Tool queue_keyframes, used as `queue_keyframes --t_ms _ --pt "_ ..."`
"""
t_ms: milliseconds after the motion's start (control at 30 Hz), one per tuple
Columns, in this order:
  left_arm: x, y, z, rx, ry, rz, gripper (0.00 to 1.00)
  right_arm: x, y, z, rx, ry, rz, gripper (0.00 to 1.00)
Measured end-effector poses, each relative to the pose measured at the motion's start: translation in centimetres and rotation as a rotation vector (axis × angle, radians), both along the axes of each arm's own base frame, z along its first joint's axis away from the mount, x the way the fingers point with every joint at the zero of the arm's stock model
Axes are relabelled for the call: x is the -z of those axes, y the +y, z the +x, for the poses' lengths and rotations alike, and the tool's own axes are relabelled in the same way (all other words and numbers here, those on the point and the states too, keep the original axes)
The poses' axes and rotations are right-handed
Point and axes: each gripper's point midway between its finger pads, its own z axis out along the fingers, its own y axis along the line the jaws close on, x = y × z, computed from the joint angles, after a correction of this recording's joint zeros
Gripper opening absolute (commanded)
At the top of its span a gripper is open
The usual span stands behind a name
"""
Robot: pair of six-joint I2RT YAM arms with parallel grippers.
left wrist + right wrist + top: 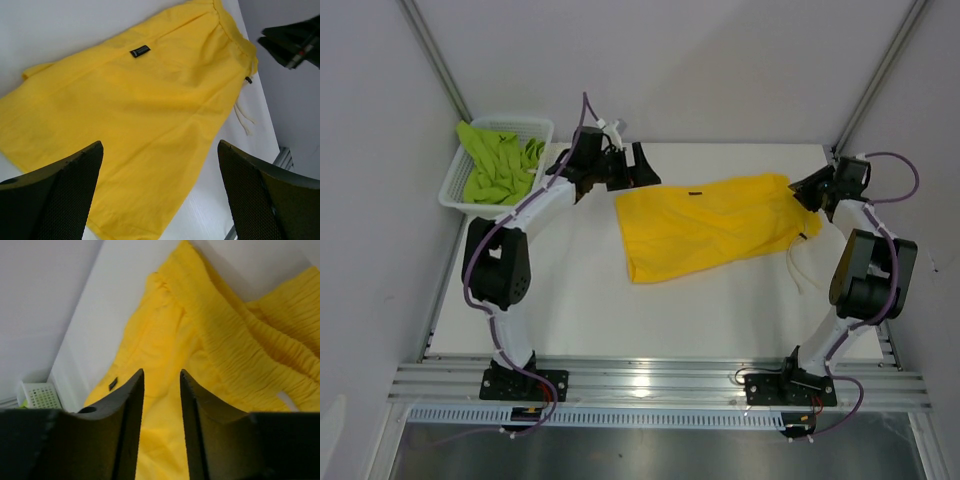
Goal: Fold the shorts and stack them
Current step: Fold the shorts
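The yellow shorts (710,225) lie spread flat on the white table, waistband to the right, and their white drawstring (800,262) trails off the right end. The lime green shorts (500,160) lie bunched in the white basket. My left gripper (642,165) hovers above the yellow shorts' far left corner. In the left wrist view it (160,150) is wide open and empty over the yellow fabric (135,100). My right gripper (805,190) is at the waistband end. In the right wrist view it (161,372) has a narrow gap, with yellow cloth (165,340) below and nothing pinched.
The white mesh basket (542,128) stands at the far left corner and shows small in the right wrist view (42,395). Grey walls enclose the table at the left, back and right. A metal rail (650,380) runs along the near edge.
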Motion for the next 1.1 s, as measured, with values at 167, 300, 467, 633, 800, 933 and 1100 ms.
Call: queue_keyframes --t_ms 167,300,467,633,800,933,1100 --pt "1.6 -3.1 -0.6 0.084 -0.002 -0.025 0.96 7.6 -0.1 -0.4 0.008 0.140 0.069 0.21" --pt "4.4 -3.6 -0.2 0.092 0.039 -0.016 0.96 11.2 0.3 -2.6 0.036 0.195 0.092 0.18" --pt "6.5 -3.7 -0.6 0.097 0.076 -0.005 0.96 13.0 0.5 -3.0 0.050 0.211 0.092 0.16" --pt "7.5 -4.1 -1.6 0.115 0.091 -0.004 0.96 13.0 0.6 -2.6 0.054 0.199 0.076 0.16" --pt "7.9 -4.1 -2.9 0.124 0.114 0.007 0.96 12.7 1.8 -3.0 0.042 0.211 0.016 0.17" --pt "5.8 -3.9 -3.7 0.125 0.091 0.009 0.96 12.3 3.8 -4.9 -0.001 0.219 -0.009 0.27" --pt "1.3 -4.7 -5.7 0.152 0.001 0.023 0.97 9.8 4.0 -7.6 -0.033 0.222 -0.055 0.40"
